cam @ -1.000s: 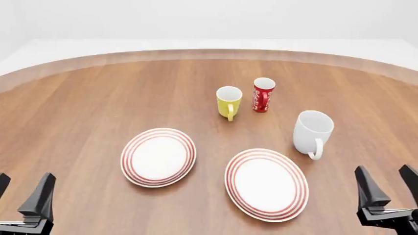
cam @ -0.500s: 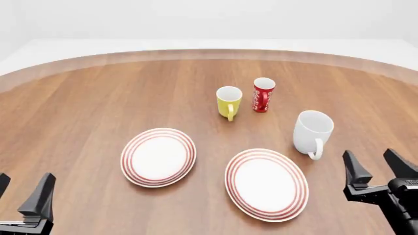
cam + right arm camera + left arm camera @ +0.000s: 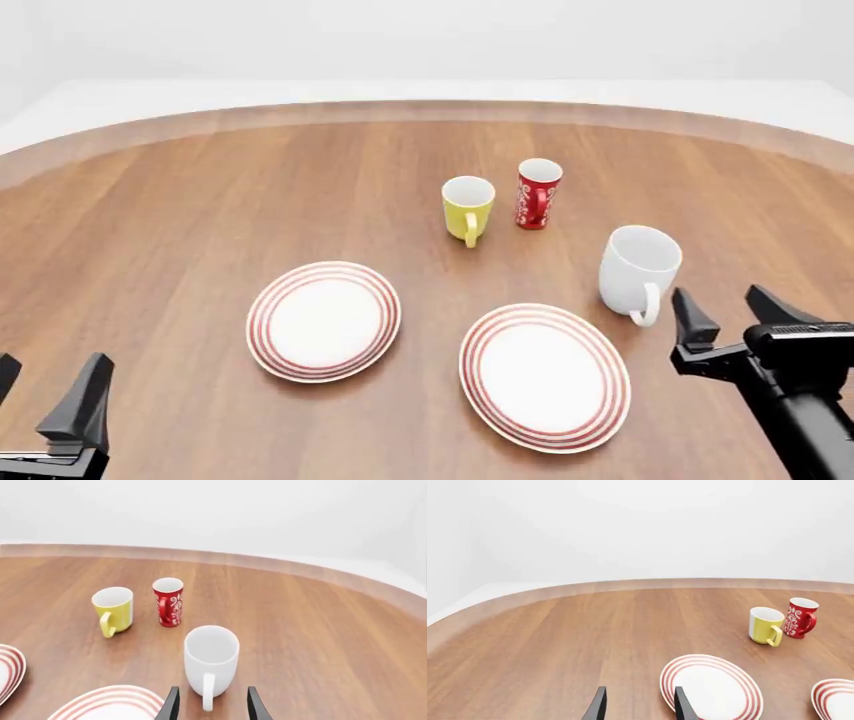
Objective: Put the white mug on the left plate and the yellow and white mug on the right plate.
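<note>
The white mug (image 3: 638,270) stands upright at the right of the table, handle toward me; in the right wrist view the white mug (image 3: 211,665) sits just ahead of the fingers. The yellow and white mug (image 3: 467,209) (image 3: 766,625) (image 3: 114,610) stands farther back near the middle. The left plate (image 3: 324,320) (image 3: 711,688) and the right plate (image 3: 545,376) (image 3: 107,705) lie side by side, both bare. My right gripper (image 3: 729,313) is open, just right of and nearer than the white mug, holding nothing. My left gripper (image 3: 47,397) is open at the near left corner.
A slim red cup with white markings (image 3: 538,193) (image 3: 798,618) (image 3: 167,601) stands right beside the yellow and white mug. The round wooden table (image 3: 200,200) curves away to a pale rim at the back.
My right gripper has moved forward and to the left, from the near right corner up close to the white mug. The left gripper and all the cups have stayed put.
</note>
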Robot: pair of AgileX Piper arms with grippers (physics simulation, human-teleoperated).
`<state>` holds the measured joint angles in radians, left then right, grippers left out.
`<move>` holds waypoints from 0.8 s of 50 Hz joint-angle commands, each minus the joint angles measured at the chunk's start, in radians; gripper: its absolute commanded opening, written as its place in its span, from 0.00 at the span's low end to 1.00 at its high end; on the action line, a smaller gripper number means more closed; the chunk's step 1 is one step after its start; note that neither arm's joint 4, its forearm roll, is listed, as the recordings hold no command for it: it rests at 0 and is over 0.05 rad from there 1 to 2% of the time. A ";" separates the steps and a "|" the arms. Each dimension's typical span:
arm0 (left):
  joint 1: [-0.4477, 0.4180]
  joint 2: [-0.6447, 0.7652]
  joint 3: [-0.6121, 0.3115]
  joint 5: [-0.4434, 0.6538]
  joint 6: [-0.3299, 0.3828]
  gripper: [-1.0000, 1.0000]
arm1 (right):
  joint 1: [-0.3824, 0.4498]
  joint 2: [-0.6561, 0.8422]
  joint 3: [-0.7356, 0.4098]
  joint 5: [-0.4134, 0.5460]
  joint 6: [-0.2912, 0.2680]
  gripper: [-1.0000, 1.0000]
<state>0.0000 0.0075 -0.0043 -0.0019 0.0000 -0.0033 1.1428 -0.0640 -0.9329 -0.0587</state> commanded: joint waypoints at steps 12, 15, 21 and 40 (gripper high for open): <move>0.000 0.000 0.000 0.000 0.000 1.00 | -0.004 0.270 -0.068 -0.164 -0.010 1.00; 0.000 0.000 0.000 0.000 0.000 1.00 | -0.004 0.290 -0.073 -0.174 -0.010 1.00; 0.000 0.000 0.000 0.000 0.000 1.00 | -0.002 0.340 -0.090 -0.194 -0.005 1.00; 0.000 0.000 0.000 0.000 0.000 1.00 | -0.002 0.489 -0.140 -0.243 0.008 1.00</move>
<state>0.0000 0.0075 -0.0043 -0.0019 0.0000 -0.0050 1.5583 -0.1801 -1.1487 -0.0559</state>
